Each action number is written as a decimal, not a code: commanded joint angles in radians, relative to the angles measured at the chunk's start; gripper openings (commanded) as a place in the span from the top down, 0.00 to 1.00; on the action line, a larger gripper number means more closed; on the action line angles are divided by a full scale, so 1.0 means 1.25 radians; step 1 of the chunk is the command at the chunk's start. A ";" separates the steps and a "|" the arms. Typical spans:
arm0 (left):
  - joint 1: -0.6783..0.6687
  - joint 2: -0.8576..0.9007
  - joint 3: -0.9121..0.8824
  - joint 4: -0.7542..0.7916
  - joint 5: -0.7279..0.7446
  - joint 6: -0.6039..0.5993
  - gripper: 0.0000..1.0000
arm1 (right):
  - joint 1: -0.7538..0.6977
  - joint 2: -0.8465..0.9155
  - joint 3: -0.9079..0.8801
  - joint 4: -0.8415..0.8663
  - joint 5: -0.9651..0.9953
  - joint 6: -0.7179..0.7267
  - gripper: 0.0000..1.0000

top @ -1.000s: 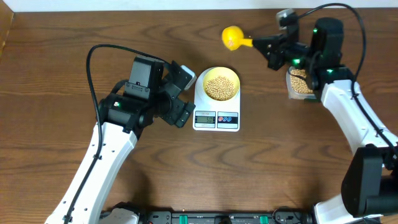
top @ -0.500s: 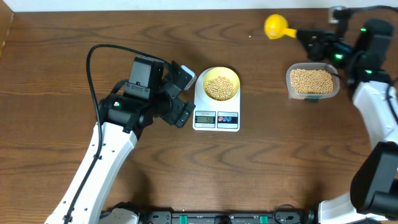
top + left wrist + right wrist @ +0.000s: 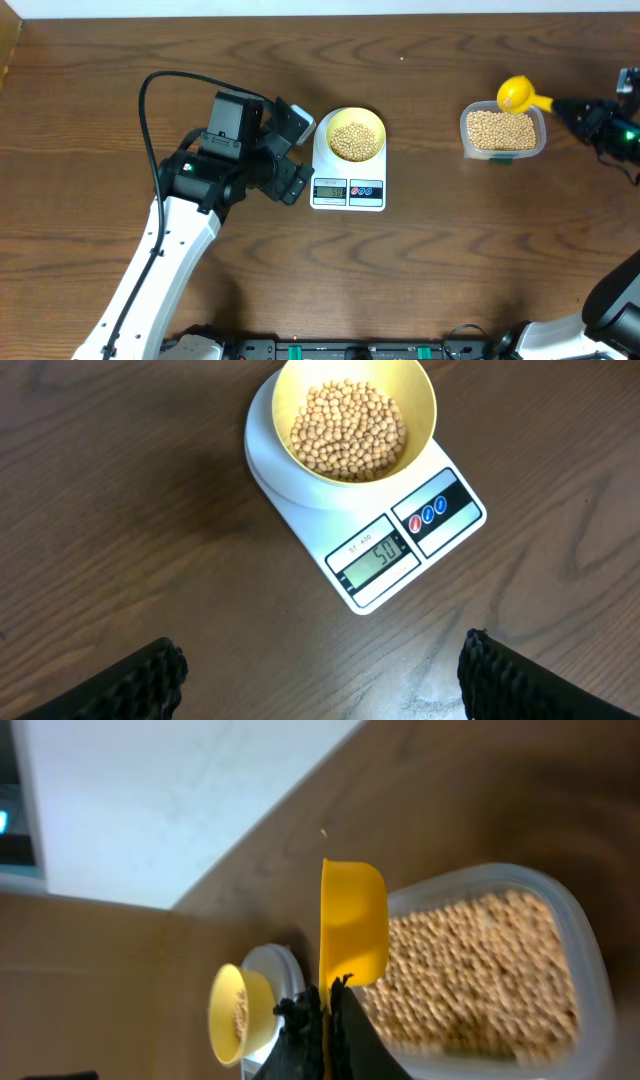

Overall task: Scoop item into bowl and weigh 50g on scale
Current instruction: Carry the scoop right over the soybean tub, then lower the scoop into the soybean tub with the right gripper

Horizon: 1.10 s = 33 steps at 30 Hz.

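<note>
The right fingers (image 3: 575, 108), clenched on the scoop (image 3: 515, 94), have swung it from upper centre to the tub (image 3: 503, 131) at upper right, while the released left fingers (image 3: 140, 678) stay beside the scale (image 3: 400, 540), which reads 50 under the bowl (image 3: 422, 408) of beans (image 3: 348, 430), so weighing looks complete.

Pale yellow bowl (image 3: 425, 410), beige-tan beans (image 3: 348, 430), white scale (image 3: 305, 515) with grey display (image 3: 373, 552) and red and blue buttons (image 3: 428, 515) on a black strip, bright yellow scoop (image 3: 516, 94), clear tub (image 3: 463, 130), dark brown wood-grain counter (image 3: 100, 80), white arm (image 3: 165, 250) with black joints
</note>
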<state>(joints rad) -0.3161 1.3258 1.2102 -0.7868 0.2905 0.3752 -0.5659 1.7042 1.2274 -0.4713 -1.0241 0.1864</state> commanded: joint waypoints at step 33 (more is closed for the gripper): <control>0.000 -0.005 -0.011 -0.002 0.013 0.013 0.11 | 0.412 -0.210 0.001 -0.144 0.948 -0.448 0.99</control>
<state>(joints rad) -0.3161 1.3258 1.2102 -0.7868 0.2909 0.3752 -0.0834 1.4509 1.2274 -0.6495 -0.0032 -0.3592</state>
